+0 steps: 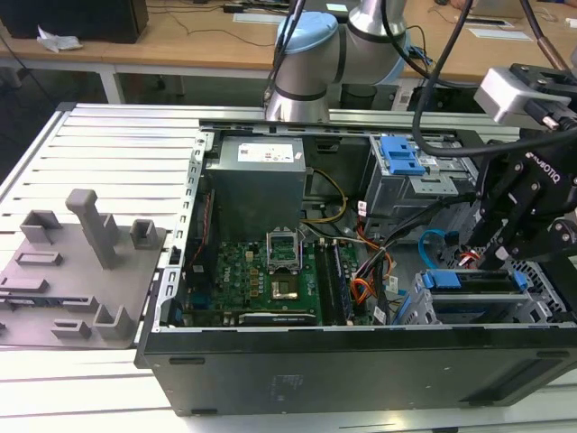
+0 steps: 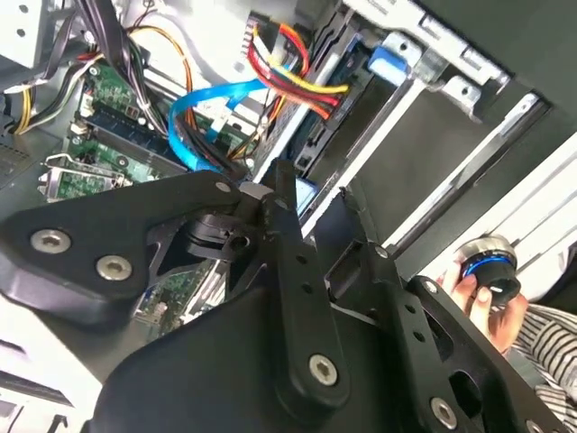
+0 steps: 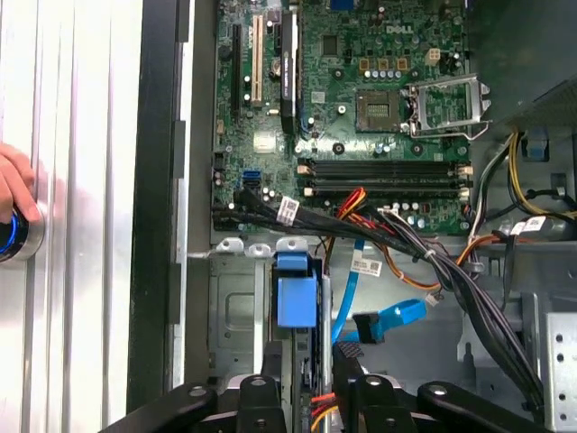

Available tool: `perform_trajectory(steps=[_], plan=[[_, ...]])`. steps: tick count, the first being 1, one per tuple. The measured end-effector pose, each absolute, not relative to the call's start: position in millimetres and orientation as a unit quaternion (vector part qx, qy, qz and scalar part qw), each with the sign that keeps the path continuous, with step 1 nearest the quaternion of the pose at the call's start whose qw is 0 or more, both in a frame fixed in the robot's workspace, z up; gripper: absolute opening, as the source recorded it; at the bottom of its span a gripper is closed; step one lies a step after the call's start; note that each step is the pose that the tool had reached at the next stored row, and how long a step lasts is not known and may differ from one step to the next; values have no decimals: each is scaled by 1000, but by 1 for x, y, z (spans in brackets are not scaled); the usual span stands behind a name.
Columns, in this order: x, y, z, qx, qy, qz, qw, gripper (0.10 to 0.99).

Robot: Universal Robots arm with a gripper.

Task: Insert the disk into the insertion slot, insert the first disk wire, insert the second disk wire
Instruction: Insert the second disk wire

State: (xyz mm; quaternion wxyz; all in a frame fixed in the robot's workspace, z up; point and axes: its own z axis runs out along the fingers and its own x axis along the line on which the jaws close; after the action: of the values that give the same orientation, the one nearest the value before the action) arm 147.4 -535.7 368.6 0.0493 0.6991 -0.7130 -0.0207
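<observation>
The disk [image 1: 473,281], in its bright blue carrier [image 3: 296,293], sits inside the insertion slot [image 1: 544,290], the perforated silver cage at the exterior view's lower right. My gripper [image 1: 478,257] hangs right over the disk's wire end. It is open near the first disk wire [image 3: 320,413], whose red, orange and yellow strands [image 2: 293,68] show beyond the fingertips. The second disk wire [image 3: 347,302] is a flat light-blue cable. It lies loose beside the disk, its dark connector [image 3: 365,329] plugged into nothing, and loops above the gripper [image 2: 275,185] in the second wrist view.
The open case holds a motherboard [image 1: 270,275], a power supply [image 1: 261,180] and a grey bay with a blue latch [image 1: 401,158]. Black cable bundles [image 3: 433,262] cross beside the cage. A grey fixture plate [image 1: 77,271] lies at the exterior view's left. A hand [image 3: 13,185] rests on a blue-ringed knob [image 2: 487,263].
</observation>
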Motion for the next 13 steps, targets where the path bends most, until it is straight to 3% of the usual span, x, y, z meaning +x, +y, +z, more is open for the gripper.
perform_trajectory(steps=[7, 13], plan=[[150, -512, 369, 699, -713, -20, 50, 361], [150, -507, 369, 739, -672, -17, 51, 361]])
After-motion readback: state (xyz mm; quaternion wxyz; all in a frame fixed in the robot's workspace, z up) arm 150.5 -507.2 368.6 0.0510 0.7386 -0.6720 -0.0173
